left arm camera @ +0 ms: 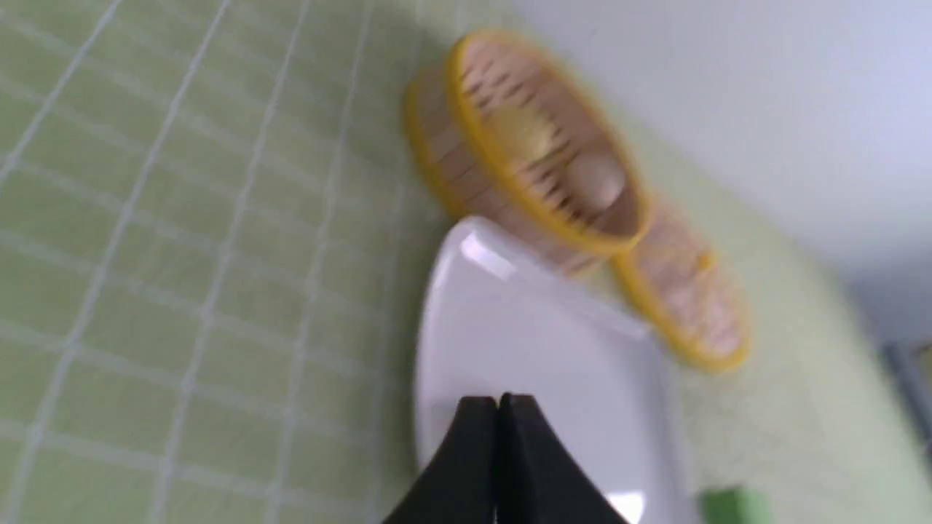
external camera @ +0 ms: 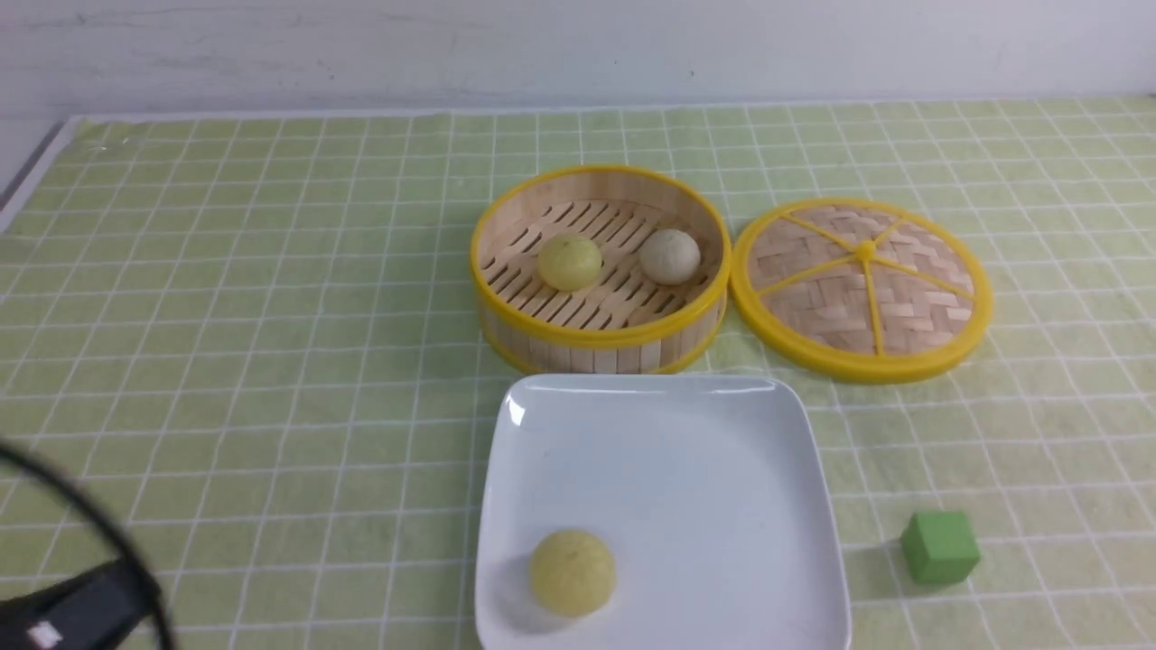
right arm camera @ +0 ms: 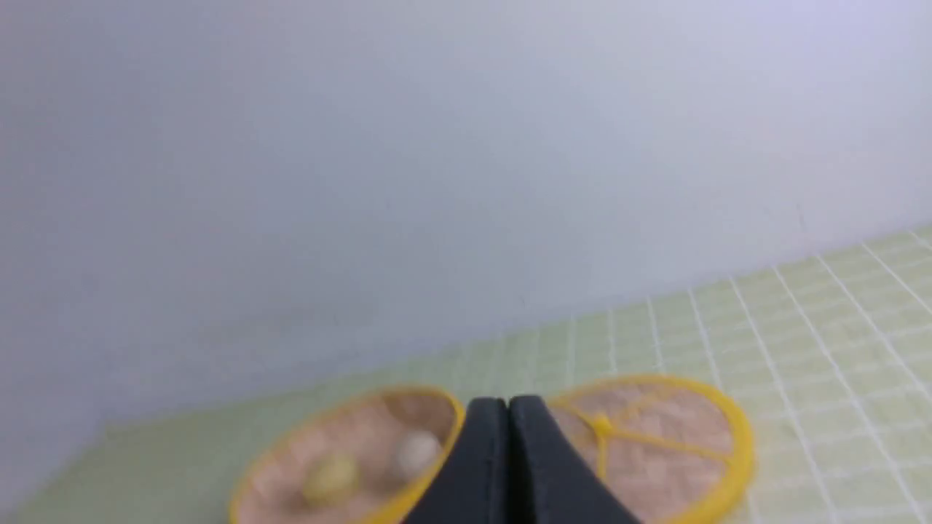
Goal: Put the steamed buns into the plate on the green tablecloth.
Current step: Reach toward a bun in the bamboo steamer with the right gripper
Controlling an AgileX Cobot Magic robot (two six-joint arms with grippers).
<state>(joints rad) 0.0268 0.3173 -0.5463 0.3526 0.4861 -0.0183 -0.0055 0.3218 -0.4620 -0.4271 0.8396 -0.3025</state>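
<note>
One pale yellow steamed bun (external camera: 572, 572) lies in the white square plate (external camera: 722, 451) near its front left corner. A second pale yellow bun (external camera: 570, 262) and a grey-beige bun (external camera: 670, 256) sit in the yellow-rimmed bamboo steamer (external camera: 601, 338) behind the plate. All rest on the green tablecloth (external camera: 271, 316). My left gripper (left arm camera: 497, 402) is shut and empty, held above the cloth to the left of the plate. My right gripper (right arm camera: 507, 404) is shut and empty, raised, facing the steamer (right arm camera: 349, 451). In the front view only a dark part of the left arm (external camera: 81, 609) shows at the bottom left.
The woven bamboo lid (external camera: 862, 284) lies flat to the right of the steamer and also shows in the right wrist view (right arm camera: 655, 437). A green cube (external camera: 939, 546) sits to the right of the plate. A white wall runs along the back of the cloth.
</note>
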